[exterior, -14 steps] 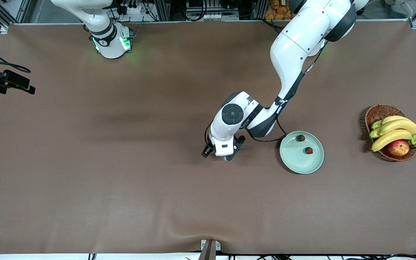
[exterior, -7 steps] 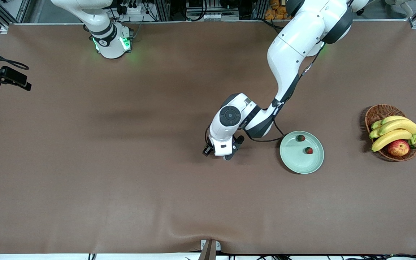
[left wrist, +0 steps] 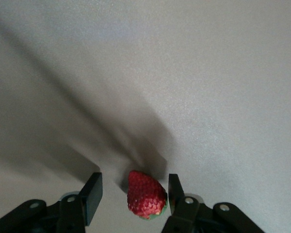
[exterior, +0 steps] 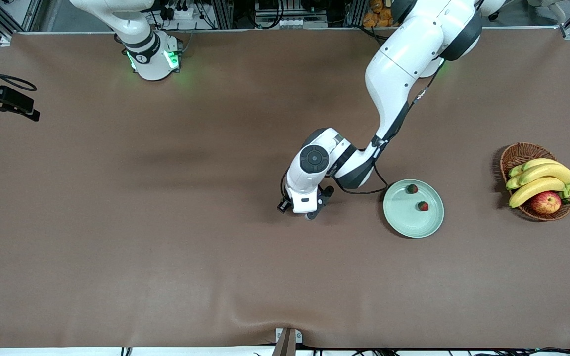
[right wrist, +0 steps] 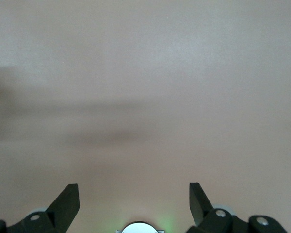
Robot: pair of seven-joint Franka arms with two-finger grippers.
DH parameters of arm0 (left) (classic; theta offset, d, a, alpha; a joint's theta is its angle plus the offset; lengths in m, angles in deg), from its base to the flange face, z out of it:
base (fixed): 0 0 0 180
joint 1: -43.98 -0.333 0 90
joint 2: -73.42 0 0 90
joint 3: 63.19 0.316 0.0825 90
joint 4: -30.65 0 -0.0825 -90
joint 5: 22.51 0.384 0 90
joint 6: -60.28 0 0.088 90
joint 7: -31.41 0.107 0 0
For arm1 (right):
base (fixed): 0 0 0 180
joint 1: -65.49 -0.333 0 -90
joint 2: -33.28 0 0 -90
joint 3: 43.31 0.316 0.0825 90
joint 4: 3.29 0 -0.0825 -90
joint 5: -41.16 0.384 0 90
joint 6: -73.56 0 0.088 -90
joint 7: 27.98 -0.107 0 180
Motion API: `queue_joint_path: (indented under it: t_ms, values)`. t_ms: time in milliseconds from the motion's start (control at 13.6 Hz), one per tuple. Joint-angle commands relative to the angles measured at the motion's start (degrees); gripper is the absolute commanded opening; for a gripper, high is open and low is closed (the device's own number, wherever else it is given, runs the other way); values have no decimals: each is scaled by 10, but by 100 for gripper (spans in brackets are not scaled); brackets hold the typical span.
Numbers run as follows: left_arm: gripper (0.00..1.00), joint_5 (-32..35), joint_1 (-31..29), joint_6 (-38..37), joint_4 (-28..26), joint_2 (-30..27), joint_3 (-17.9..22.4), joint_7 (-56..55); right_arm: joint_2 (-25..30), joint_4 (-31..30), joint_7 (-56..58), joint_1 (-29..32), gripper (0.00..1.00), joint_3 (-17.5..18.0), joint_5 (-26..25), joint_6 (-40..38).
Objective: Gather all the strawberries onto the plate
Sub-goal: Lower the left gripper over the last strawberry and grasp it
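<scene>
Nearest the front camera sits the pale green plate (exterior: pixel 412 215), out in the middle of the table (exterior: pixel 166 247) and toward the left arm's end. Two strawberries (exterior: pixel 422 206) lie on it, one by the plate's rim closest to the robots' bases, the other nearer its centre.

Just beside the plate, toward the right arm's end, the left gripper (exterior: pixel 309 213) is down at the table surface. In the left wrist view the third strawberry (left wrist: pixel 146 194) lies on the cloth between the gripper's fingers (left wrist: pixel 92 191): one finger is at the berry's side, the other stands apart from it with a clear gap, so the jaws are partly open and not clamped on the berry.

Near the edge at the left arm's end is a wicker basket (exterior: pixel 521 154) with bananas (exterior: pixel 540 180) and an apple (exterior: pixel 546 202).

The right gripper (exterior: pixel 18 106) waits over the edge at the right arm's end, its fingers (right wrist: pixel 65 204) spread wide over bare cloth.
</scene>
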Motion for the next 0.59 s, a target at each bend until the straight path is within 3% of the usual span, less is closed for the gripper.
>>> queue_joint_path:
  t_ms: [0, 220, 514]
  values:
    - [60, -6, 9, 14, 18, 11, 8, 11, 8, 1, 9, 10, 100, 9, -10, -7]
    - [58, -6, 12, 18, 17, 12, 8, 11, 8, 2, 9, 10, 100, 9, -10, -8]
    - [44, -6, 13, 18, 16, 13, 8, 12, 8, 18, 0, 10, 100, 8, -3, -2]
